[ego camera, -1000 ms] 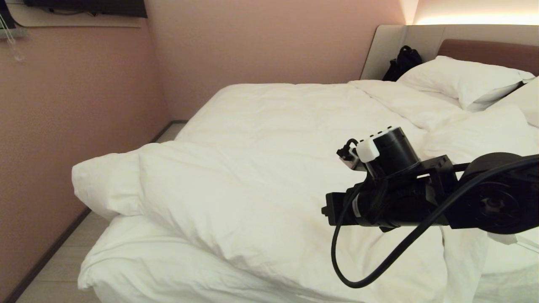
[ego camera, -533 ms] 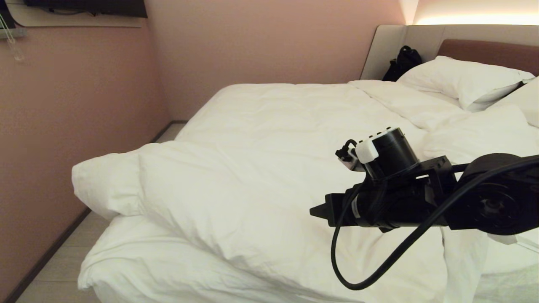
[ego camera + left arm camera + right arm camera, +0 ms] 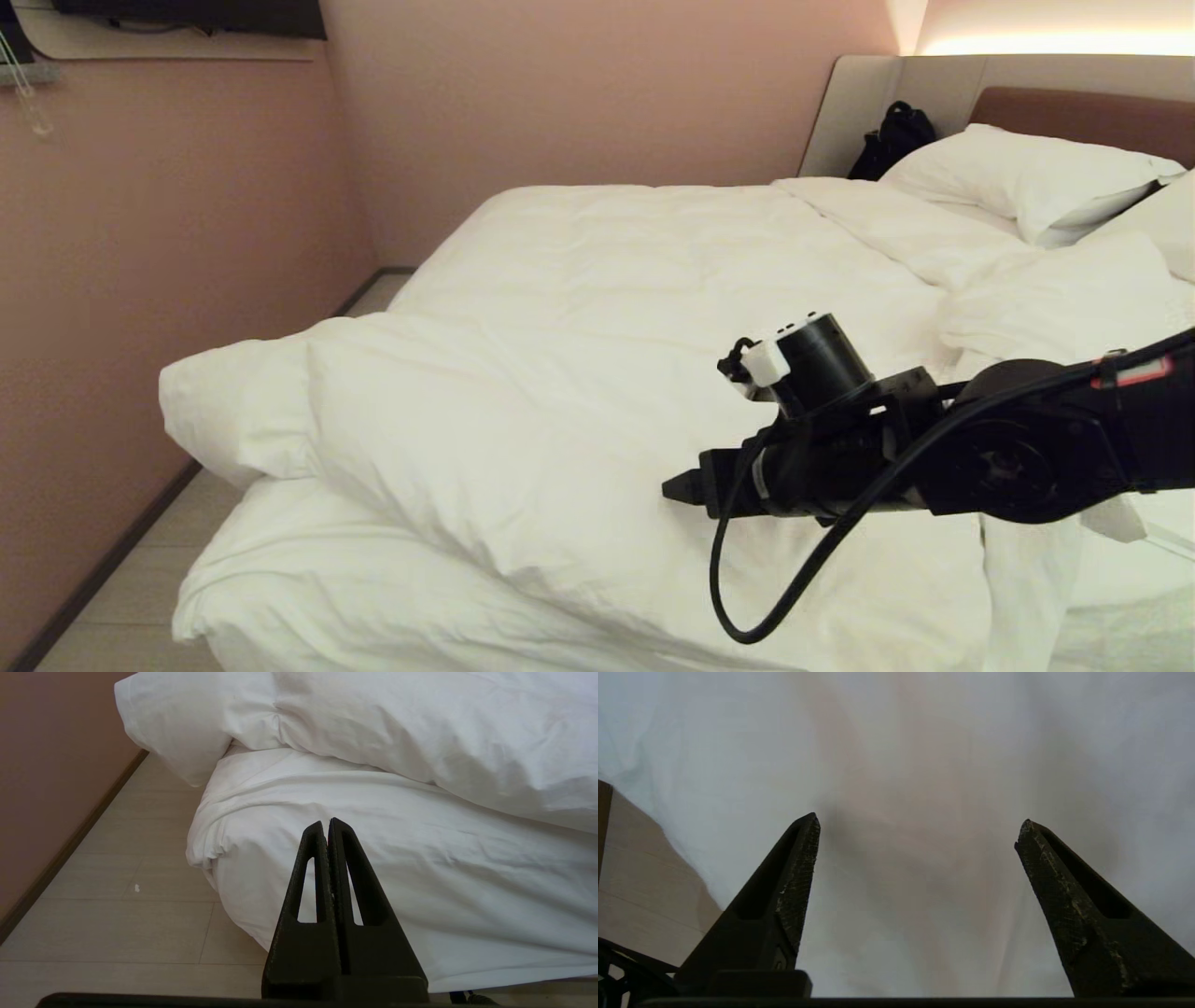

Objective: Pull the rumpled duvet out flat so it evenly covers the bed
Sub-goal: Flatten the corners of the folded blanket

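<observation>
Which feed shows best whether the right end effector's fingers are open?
The right wrist view: the right end effector stands wide open over the white duvet, nothing between its fingers. The head view shows it side-on, gap hidden. The left wrist view shows only the shut left end effector.

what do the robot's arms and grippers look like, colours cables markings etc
The right arm is matte black, with a round joint housing, a black cylinder capped by a white connector block, a looping black cable and a small red tag. Both grippers, left and right, have black tapered triangular fingers.
</observation>
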`<state>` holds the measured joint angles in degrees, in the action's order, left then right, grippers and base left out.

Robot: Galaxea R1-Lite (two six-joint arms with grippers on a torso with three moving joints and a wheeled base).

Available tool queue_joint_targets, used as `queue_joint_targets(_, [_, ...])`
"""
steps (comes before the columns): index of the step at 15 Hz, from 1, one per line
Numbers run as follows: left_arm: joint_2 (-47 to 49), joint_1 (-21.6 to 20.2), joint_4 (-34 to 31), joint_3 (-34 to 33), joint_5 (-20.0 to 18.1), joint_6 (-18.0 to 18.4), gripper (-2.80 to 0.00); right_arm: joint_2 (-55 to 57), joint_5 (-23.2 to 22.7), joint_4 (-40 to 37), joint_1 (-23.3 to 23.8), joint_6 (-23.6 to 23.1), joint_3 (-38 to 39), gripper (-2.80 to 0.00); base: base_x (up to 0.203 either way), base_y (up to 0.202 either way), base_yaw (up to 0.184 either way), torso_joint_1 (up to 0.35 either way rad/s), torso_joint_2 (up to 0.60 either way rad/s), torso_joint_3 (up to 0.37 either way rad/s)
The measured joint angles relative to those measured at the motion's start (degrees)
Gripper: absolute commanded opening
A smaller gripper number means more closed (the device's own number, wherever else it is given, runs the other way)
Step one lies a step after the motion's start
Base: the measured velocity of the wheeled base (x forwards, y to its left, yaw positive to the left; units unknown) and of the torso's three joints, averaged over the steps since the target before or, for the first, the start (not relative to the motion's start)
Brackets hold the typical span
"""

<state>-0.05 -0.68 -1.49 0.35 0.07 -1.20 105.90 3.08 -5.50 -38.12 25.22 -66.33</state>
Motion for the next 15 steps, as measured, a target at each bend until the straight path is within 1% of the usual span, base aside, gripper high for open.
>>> queue_joint_targets(3, [0.0, 0.0, 0.0, 0.0, 0.0, 0.0, -2.8, 4.8, 0.1, 0.1, 0.1, 0.0, -1.7, 0.0, 0.0, 0.0, 0.0, 0.0, 0.0, 0.0])
queue_joint_targets(9, [0.0, 0.0, 0.0, 0.0, 0.0, 0.0, -2.8, 15.8, 0.2, -0.6, 0.2, 0.2, -8.8, 0.0, 0.0, 0.0, 0.0, 0.0, 0.0, 0.0])
queue_joint_targets(15, [0.0, 0.0, 0.0, 0.0, 0.0, 0.0, -2.8, 23.2, 0.3, -2.3, 0.2, 0.5, -14.8, 0.0, 0.0, 0.0, 0.0, 0.0, 0.0, 0.0])
